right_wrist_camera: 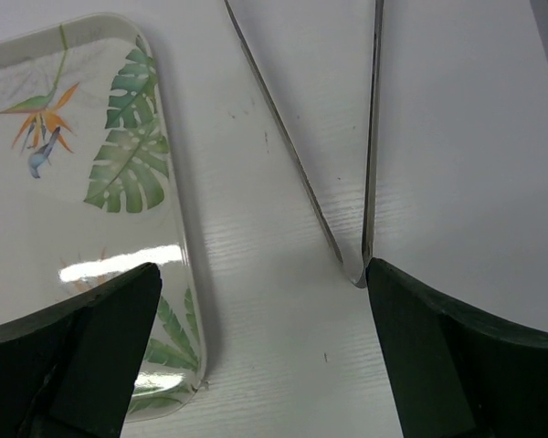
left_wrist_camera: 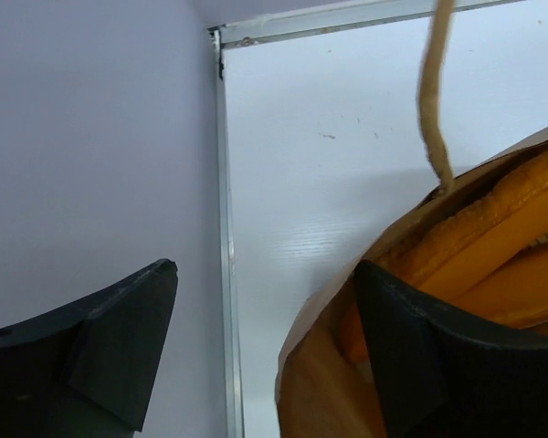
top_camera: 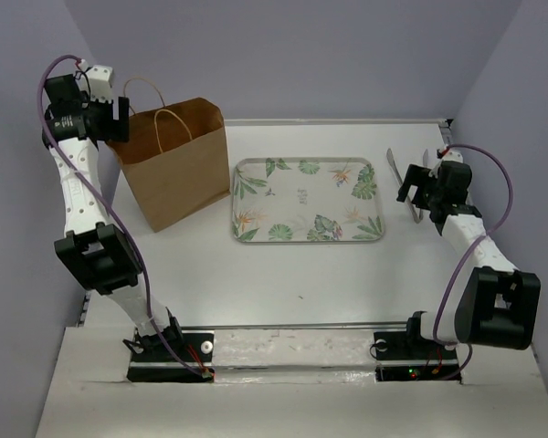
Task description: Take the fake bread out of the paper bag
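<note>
The brown paper bag (top_camera: 175, 164) stands upright at the back left of the table, its loop handles up. My left gripper (top_camera: 121, 119) is open at the bag's top left corner. In the left wrist view the paper bag (left_wrist_camera: 329, 383) has its rim between my fingers, one finger outside (left_wrist_camera: 119, 338) and one inside (left_wrist_camera: 438, 365). Glossy golden-orange fake bread (left_wrist_camera: 502, 237) lies inside the bag. My right gripper (top_camera: 418, 193) is open and empty, low over the table at the right, beside the metal tongs (top_camera: 411, 178).
A leaf-patterned tray (top_camera: 308, 200) lies in the middle of the table; its right end shows in the right wrist view (right_wrist_camera: 119, 164). The tongs (right_wrist_camera: 347, 182) lie just ahead of my right fingers. Purple walls close in at the left, back and right.
</note>
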You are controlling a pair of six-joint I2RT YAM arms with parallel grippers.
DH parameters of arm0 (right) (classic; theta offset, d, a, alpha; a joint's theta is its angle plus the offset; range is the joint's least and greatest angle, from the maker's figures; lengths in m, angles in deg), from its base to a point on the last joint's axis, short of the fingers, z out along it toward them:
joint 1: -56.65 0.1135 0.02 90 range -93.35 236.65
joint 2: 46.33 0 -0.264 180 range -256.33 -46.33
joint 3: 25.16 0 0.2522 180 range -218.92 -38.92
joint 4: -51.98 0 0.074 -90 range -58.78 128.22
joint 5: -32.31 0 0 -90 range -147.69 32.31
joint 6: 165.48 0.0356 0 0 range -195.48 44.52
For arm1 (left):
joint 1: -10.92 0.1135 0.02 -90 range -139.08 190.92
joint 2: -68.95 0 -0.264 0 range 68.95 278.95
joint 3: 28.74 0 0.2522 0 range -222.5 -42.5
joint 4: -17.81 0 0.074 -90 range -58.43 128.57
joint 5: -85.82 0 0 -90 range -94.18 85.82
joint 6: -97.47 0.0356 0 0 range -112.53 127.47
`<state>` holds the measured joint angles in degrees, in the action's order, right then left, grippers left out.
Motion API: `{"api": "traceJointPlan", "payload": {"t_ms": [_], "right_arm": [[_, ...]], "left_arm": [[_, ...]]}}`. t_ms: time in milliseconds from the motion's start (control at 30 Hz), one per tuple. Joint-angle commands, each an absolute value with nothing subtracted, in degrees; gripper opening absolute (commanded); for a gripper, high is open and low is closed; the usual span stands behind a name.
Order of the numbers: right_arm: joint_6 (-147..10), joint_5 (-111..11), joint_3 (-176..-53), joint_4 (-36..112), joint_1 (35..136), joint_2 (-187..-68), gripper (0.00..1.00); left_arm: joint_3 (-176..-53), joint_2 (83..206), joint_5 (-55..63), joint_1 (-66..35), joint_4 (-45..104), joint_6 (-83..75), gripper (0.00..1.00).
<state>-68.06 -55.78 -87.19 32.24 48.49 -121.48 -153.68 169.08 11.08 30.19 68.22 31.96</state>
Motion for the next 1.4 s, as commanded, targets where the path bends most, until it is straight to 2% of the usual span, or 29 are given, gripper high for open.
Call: {"api": "traceJointPlan", "payload": {"t_ms": [0, 33, 200, 267, 300, 333, 433, 467, 533, 867, 1133, 1367], "right_arm": [[-70.7, -61.5, -89.8, 32.3, 48.8, -123.4, 1.0], [-72.2, -63.9, -90.3, 31.3, 48.8, -125.3, 1.0], [-74.8, -64.5, -94.2, 29.3, 48.8, -131.0, 1.0], [-77.9, -58.9, -95.1, 28.8, 48.8, -133.3, 1.0], [-77.9, -58.8, -95.1, 28.3, 48.8, -134.1, 1.0], [-78.5, -58.7, -95.7, 27.8, 48.3, -134.9, 1.0], [-79.9, -58.7, -96.0, 26.6, 47.0, -137.3, 1.0], [-80.0, -58.1, -96.1, 26.5, 46.5, -137.9, 1.0], [-79.6, -56.0, -96.4, 26.3, 45.4, -140.1, 1.0], [-80.0, -56.4, -99.7, 26.3, 44.7, -149.9, 1.0], [-79.9, -54.8, -106.5, 27.1, 43.6, -159.8, 1.0], [-79.9, -53.0, -108.6, 27.1, 43.6, -162.5, 0.9]], "left_arm": [[-155.0, 171.3, 16.6, 29.8, 64.5, 30.2, 0.86], [-154.2, 171.3, 18.0, 29.3, 63.3, 29.7, 0.81], [-148.4, 167.9, 18.4, 27.1, 57.7, 31.3, 0.76], [-147.0, 167.6, 18.1, 27.1, 54.9, 30.6, 0.62], [-147.0, 167.7, 17.8, 27.1, 54.9, 30.5, 0.61], [-147.0, 167.7, 17.7, 27.1, 55.0, 30.4, 0.48], [-146.6, 167.4, 18.9, 27.1, 55.8, 30.2, 0.26], [-146.3, 167.0, 19.7, 27.1, 55.9, 30.1, 0.14], [-145.0, 165.5, 20.4, 27.1, 55.7, 29.4, 0.03], [-138.6, 159.7, 20.6, 27.1, 54.3, 25.9, 0.0], [-139.2, 158.9, 19.2, 27.1, 54.7, 24.1, 0.0], [-141.8, 158.7, 18.5, 27.1, 55.4, 22.8, 0.0]]}}
